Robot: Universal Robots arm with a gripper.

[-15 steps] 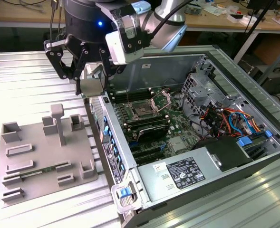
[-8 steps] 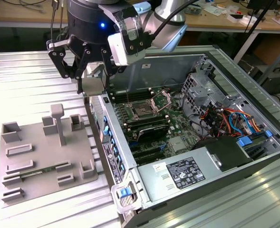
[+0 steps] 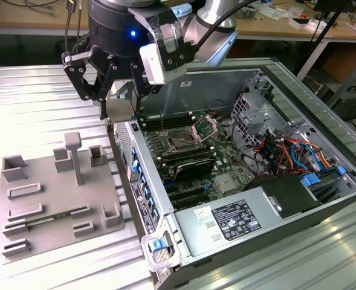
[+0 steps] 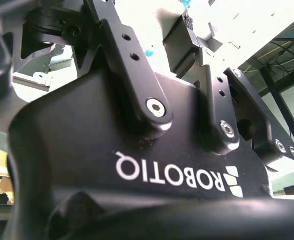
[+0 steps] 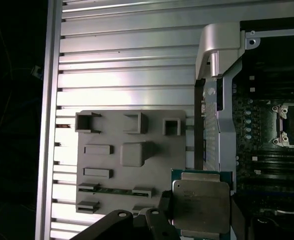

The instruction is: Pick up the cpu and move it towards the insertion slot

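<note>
Exterior view's left: grey plastic tray with raised blocks sits flat on the ribbed metal bench, just beside the open computer case. Right of the tray and farther back, the hand hangs in the air above the far-left corner of the case, roughly over its left wall. Hand is closed on the cpu: in the first wrist view the chip sits level, silvery top facing the camera, with a black finger against one edge. In that view it overlaps the tray's edge and the case wall, so it is clear of the tray and not over the board yet. The second wrist view has the hand's black body and finger linkages up close; the grip itself can't be read from there. Further to the exterior view's right and nearer, the insertion slot lies on the green board, dark centre exposed, silver bracket hinged up on its far-right side. Cpu and slot are well apart. Far right of the case: power supply at the near side, cable bundle behind it.
</note>
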